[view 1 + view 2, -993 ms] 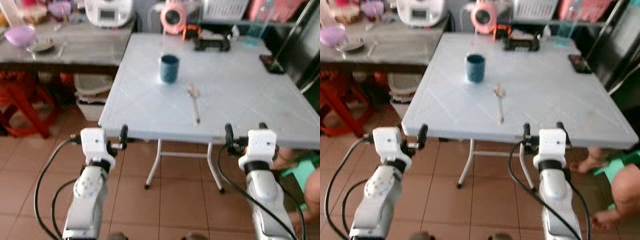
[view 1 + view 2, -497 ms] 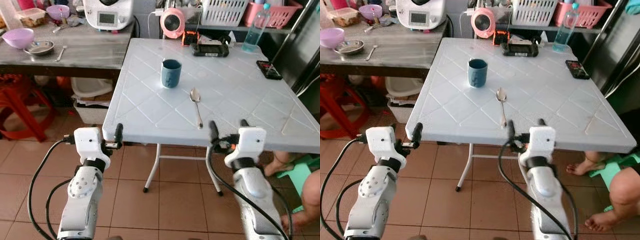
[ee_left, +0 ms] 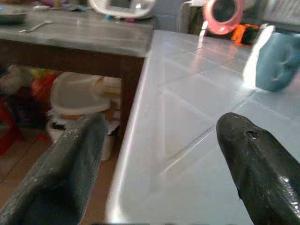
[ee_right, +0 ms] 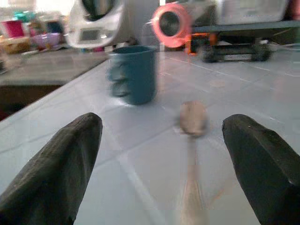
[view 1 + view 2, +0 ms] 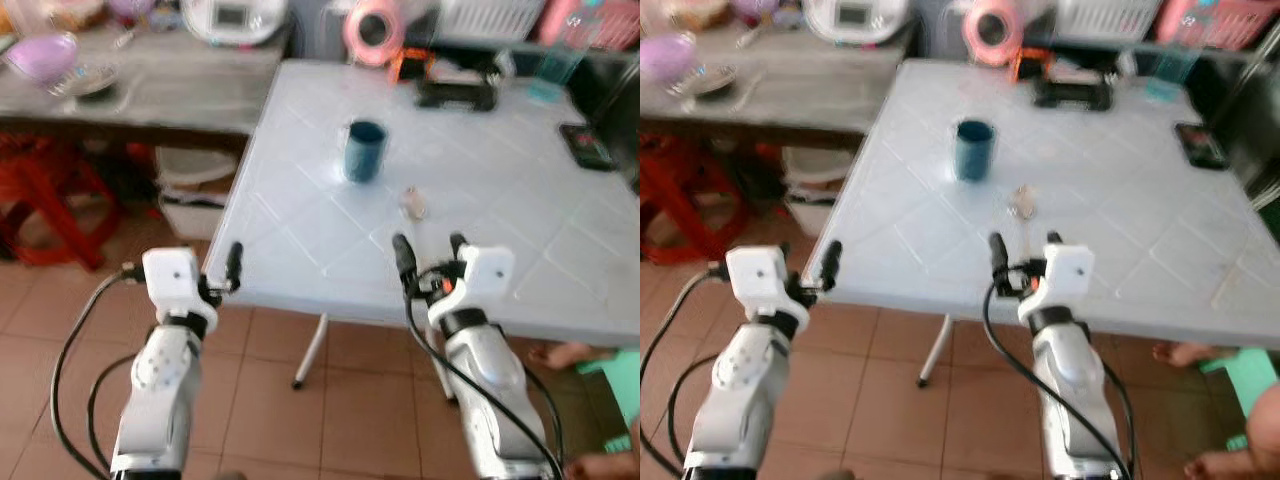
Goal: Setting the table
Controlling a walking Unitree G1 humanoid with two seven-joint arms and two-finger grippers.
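Note:
A blue mug (image 5: 365, 150) stands on the white folding table (image 5: 520, 200), left of its middle. A metal spoon (image 5: 411, 203) lies just in front of it, bowl toward the mug. My right gripper (image 5: 428, 247) hovers open over the table's front edge, and it hides the spoon's handle. In the right wrist view the spoon (image 4: 192, 122) lies between the spread fingers (image 4: 61, 164), with the mug (image 4: 133, 73) beyond. My left gripper (image 5: 225, 270) is open at the table's front left corner; its wrist view shows the table edge (image 3: 136, 140) and the mug (image 3: 276, 63) farther off.
A grey counter (image 5: 150, 80) on the left carries a purple bowl (image 5: 42, 57), a metal bowl and a white appliance (image 5: 235, 15). A pink fan (image 5: 372, 30), a black device (image 5: 455, 92) and a phone (image 5: 585, 145) sit on the table's far side. A red stool (image 5: 50, 200) stands under the counter.
My right gripper has moved forward over the table's front edge to the spoon's handle. The view has shifted and blurred. The mug and spoon have not moved.

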